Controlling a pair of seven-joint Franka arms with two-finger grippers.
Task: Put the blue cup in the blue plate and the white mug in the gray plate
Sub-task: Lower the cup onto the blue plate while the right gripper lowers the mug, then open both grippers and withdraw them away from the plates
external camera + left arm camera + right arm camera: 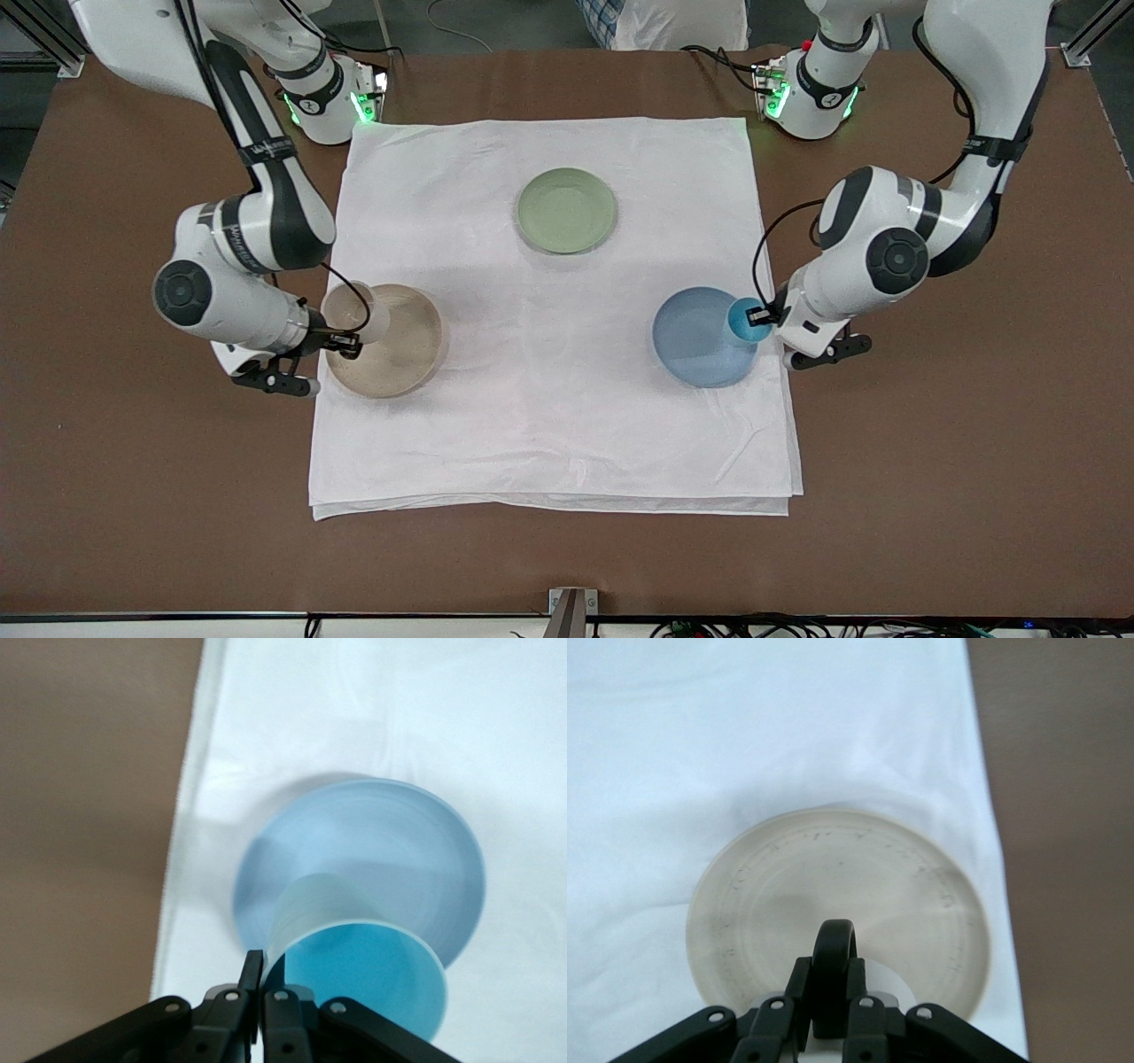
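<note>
The white cloth (549, 319) spread on the brown counter (930, 443) serves as the landmark, and all three plates sit on it. The left claw (760, 315) is closed on the rim of the blue cup (749, 321), one finger inside and one outside, holding it over the edge of the blue plate (695, 341). That plate lies near the cloth's border toward the left arm's end. In the left wrist view the blue cup (354, 966) hangs tilted above the blue plate (390, 842); whether it touches the plate cannot be told.

The right claw (341, 341) is clamped on the dark loop handle of the white mug (359, 312), which is over the gray plate (394, 341) near the cloth's border toward the right arm's end. A green plate (566, 210) lies mid-cloth, closer to the robots' bases.
</note>
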